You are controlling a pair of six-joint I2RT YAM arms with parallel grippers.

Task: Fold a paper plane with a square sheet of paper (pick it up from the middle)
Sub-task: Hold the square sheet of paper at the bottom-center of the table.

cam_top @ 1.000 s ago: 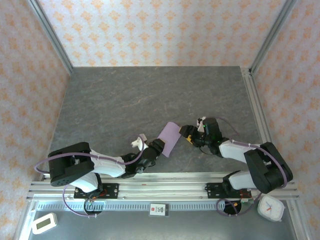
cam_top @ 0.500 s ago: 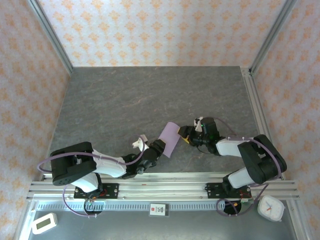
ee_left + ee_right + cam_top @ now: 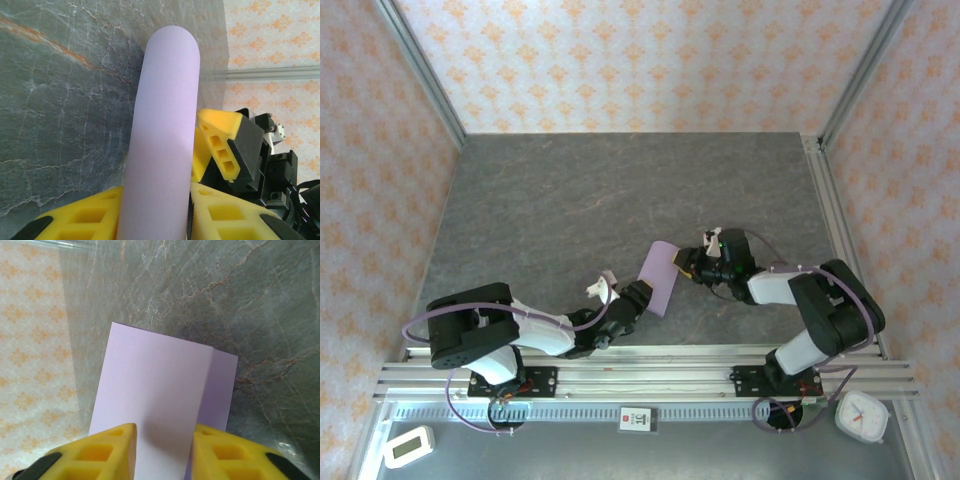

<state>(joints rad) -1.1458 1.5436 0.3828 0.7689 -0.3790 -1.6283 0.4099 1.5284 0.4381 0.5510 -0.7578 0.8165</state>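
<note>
Two sets | left jaws: clamped on square sheet of paper | right jaws: narrow, flanking it (grip unclear)

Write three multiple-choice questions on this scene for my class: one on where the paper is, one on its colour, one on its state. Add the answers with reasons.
1. Where is the sheet of paper?
A against the far wall
B between the left gripper and the right gripper
C on the floor

2. What colour is it?
A pale lilac
B green
C red

3. What state is it in?
A lying flat
B crumpled into a ball
C curled over and held up in the left gripper

Answers:
1. B, since the top view shows it between the two grippers.
2. A, since it looks lilac in every view.
3. C, since the left wrist view shows its rounded bend standing up from that gripper.
</note>
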